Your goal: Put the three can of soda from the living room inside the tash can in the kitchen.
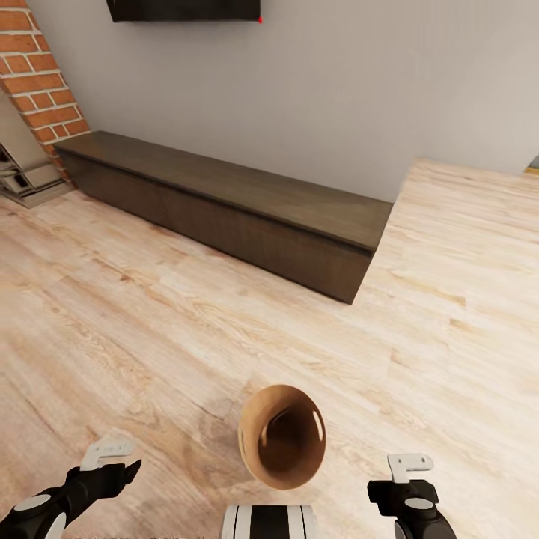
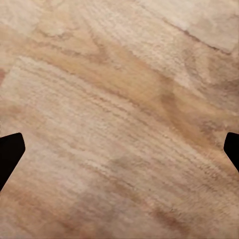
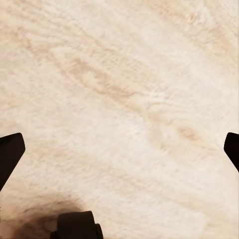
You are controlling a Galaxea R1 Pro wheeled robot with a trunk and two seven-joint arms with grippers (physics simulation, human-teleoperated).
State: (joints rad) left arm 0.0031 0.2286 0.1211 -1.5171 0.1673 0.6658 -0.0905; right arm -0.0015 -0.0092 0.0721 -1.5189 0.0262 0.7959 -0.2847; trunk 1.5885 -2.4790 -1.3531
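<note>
Trash can sits on plank floor between the left gripper and right gripper, just ahead of both. Both grippers spread wide, empty. Dark bench well beyond, against the wall.

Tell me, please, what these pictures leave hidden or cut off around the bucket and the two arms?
- Trash can: head view looks into its mouth; the outer wall and base are hidden by its own rim.
- TV: cut off by the head view's top edge.
- Fireplace: cut off by the left edge.
- Left gripper and right gripper: the wrist views' sides cut the jaws to dark tips, spread wide.
</note>
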